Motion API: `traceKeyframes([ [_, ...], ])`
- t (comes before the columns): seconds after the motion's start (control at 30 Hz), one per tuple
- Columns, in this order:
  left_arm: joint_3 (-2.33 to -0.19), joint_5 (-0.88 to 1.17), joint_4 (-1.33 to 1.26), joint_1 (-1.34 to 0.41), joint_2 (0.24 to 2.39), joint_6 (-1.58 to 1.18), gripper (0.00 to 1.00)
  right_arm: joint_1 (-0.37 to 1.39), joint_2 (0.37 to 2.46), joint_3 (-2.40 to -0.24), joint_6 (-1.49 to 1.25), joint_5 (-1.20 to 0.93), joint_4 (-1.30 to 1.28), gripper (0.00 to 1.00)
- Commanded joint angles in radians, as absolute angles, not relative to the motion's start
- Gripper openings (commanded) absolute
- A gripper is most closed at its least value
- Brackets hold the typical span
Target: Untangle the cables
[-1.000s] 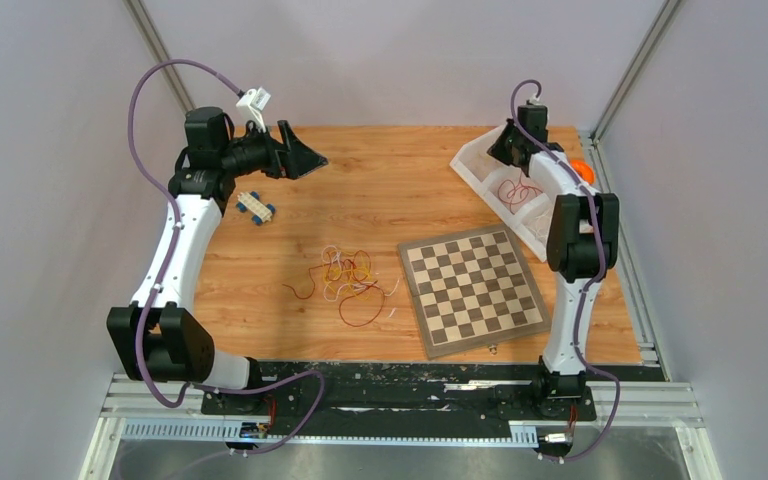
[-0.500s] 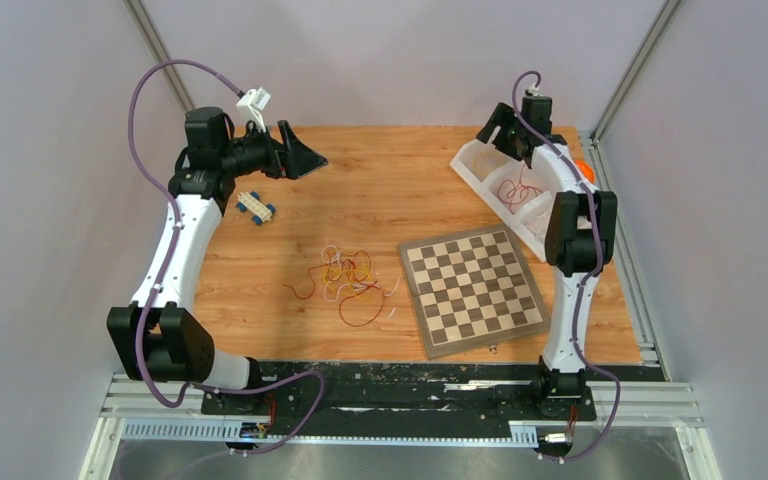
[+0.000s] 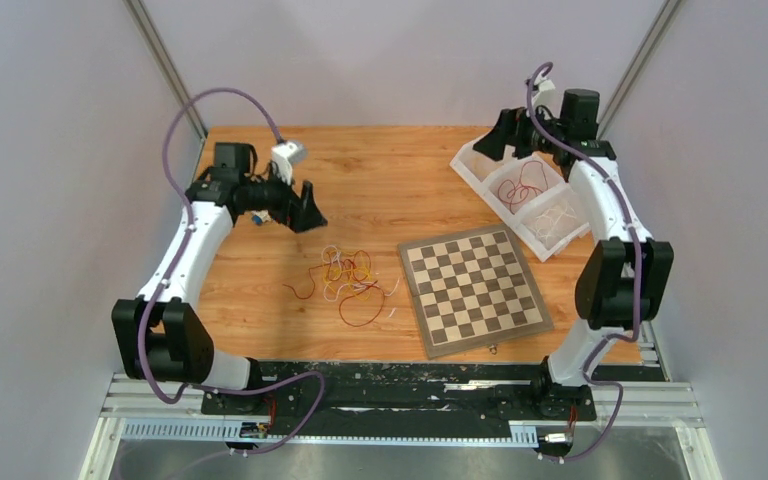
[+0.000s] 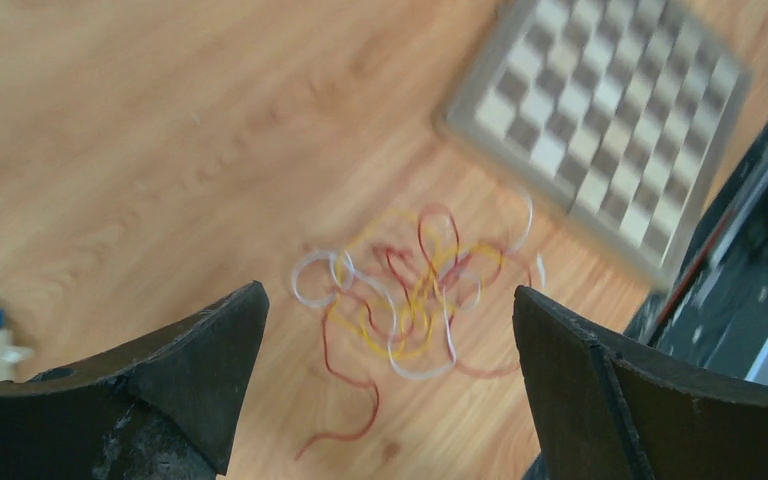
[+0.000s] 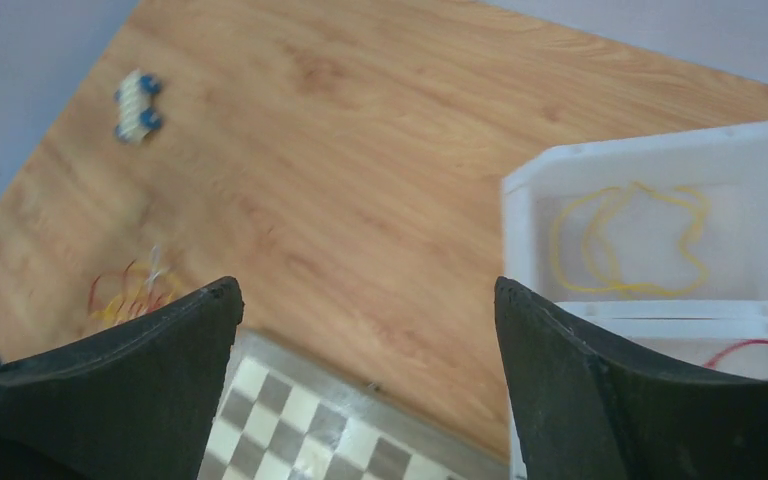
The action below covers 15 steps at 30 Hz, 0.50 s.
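Observation:
A tangle of thin red, yellow and white cables (image 3: 345, 278) lies on the wooden table left of the chessboard (image 3: 475, 290). My left gripper (image 3: 308, 206) hovers above and behind the tangle, jaws wide open and empty; in the left wrist view the cables (image 4: 410, 290) show between the left gripper's (image 4: 388, 295) fingers, far below. My right gripper (image 3: 495, 142) is open and empty above the far left corner of the white tray (image 3: 458, 165). A red cable (image 3: 525, 187) lies in the tray's middle compartment and a yellow cable (image 5: 625, 240) in another.
A small blue and white block (image 5: 138, 105) sits at the far left of the table, partly behind my left arm in the top view. The chessboard (image 5: 300, 430) lies nearer to me than my right gripper (image 5: 365, 285). Grey walls close in both sides.
My right gripper opened and pulled up and back from the tray, leaving the red cable inside. My left arm swung forward and down toward the tangle.

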<state>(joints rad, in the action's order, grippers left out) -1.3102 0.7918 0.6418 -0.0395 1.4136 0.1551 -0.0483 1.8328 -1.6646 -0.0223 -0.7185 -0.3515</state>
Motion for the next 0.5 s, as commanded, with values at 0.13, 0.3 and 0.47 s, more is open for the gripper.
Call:
traceKeyframes([
  [0.13, -0.965, 0.73, 0.784, -0.18, 1.326, 0.744, 0.97, 0.203, 1.667, -1.335, 0.213, -0.948, -0.523, 0.87],
  [0.3, -0.829, 0.732, 0.549, -0.235, 1.264, 0.842, 0.77, 0.326, 1.7, -1.264, 0.24, -0.934, -0.528, 0.82],
  [0.47, -0.726, 0.67, 0.435, -0.296, 1.275, 0.979, 0.64, 0.363, 1.73, -1.245, 0.213, -0.93, -0.527, 0.81],
])
